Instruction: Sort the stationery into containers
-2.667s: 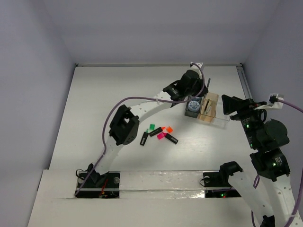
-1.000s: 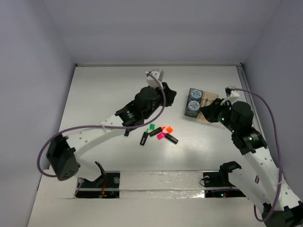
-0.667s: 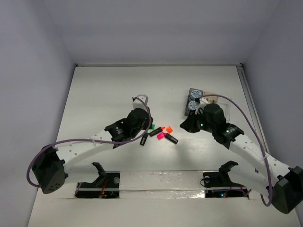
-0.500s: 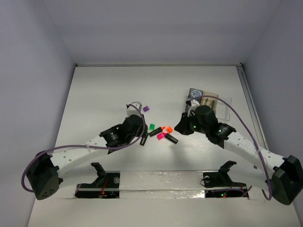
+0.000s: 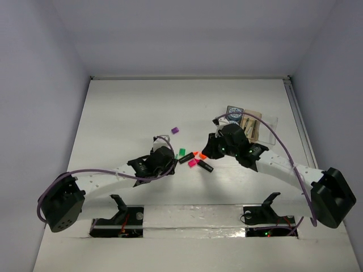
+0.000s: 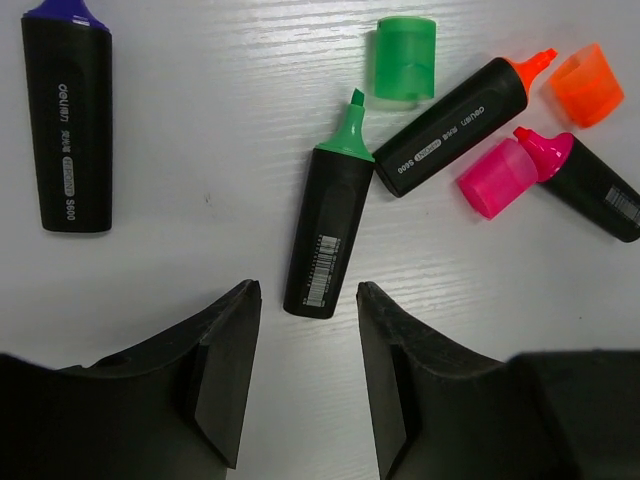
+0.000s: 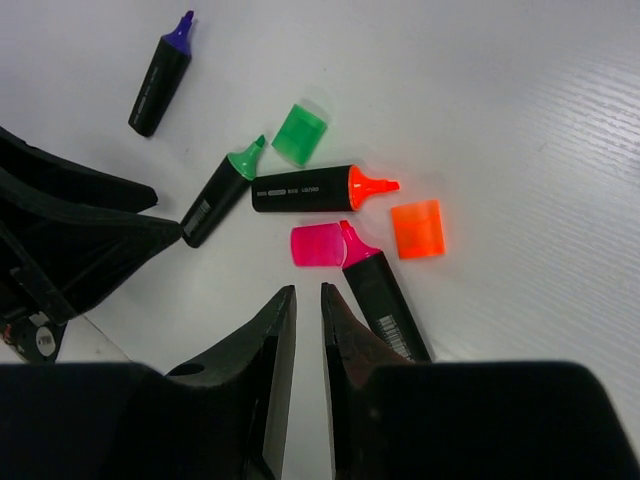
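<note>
The top view shows both arms crowding one cluster of highlighters at mid-table (image 5: 113, 113). Only this view shows the clear box (image 5: 271, 122) and dark holder (image 5: 228, 108), upper right of centre, and a stray purple cap (image 5: 174, 130) left of them.

In the left wrist view, the left claw (image 6: 303, 298) is partly open and empty, its jaws flanking the butt of the uncapped green highlighter (image 6: 330, 230). A skewed descent would shove it away.

In the right wrist view, the right claw (image 7: 306, 295) is barely parted and empty, just beside the pink highlighter (image 7: 378, 290) and too narrow to take it. The left claw looms at frame left, so a collision looks possible.
</note>
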Controlling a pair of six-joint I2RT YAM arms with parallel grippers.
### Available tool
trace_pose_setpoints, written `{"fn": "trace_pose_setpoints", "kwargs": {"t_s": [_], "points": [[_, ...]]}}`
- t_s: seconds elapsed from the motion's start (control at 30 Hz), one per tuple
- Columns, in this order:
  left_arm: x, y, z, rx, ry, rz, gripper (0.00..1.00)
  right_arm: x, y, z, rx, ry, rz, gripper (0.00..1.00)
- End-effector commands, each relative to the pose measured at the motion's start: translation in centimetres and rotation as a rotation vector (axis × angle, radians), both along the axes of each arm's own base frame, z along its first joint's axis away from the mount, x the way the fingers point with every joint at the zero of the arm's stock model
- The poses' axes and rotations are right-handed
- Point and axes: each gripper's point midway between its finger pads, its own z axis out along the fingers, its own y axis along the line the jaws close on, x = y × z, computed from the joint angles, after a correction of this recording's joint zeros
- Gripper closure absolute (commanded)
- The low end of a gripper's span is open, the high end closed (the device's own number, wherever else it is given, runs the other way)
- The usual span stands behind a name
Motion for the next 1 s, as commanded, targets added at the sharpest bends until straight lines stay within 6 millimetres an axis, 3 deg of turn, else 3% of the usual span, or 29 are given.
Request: {"fn": "trace_pose_setpoints", "kwargs": {"t_s": [0.0, 0.13, 0.7, 0.97], "points": [[0.8, -1.0, 0.4, -0.023, -0.031, -0.019, 0.59, 1.9, 1.5, 3.3, 0.068, -0.090, -0.020, 0.77], [1.3, -1.8, 0.7, -0.025, -0.048, -0.047, 0.56, 1.8, 1.8, 2.6, 0.058, -0.079, -0.012, 0.77], [1.9, -1.8, -2.7, 0.119, 0.002, -0.093, 0.53, 1.6, 2.6, 3.3, 0.070, -0.084, 0.008, 0.71], [1.5, -1.0, -4.3, 0.170, 0.036, -0.091, 0.66, 2.0, 2.4, 3.6, 0.063, -0.100, -0.008, 0.70]]}}
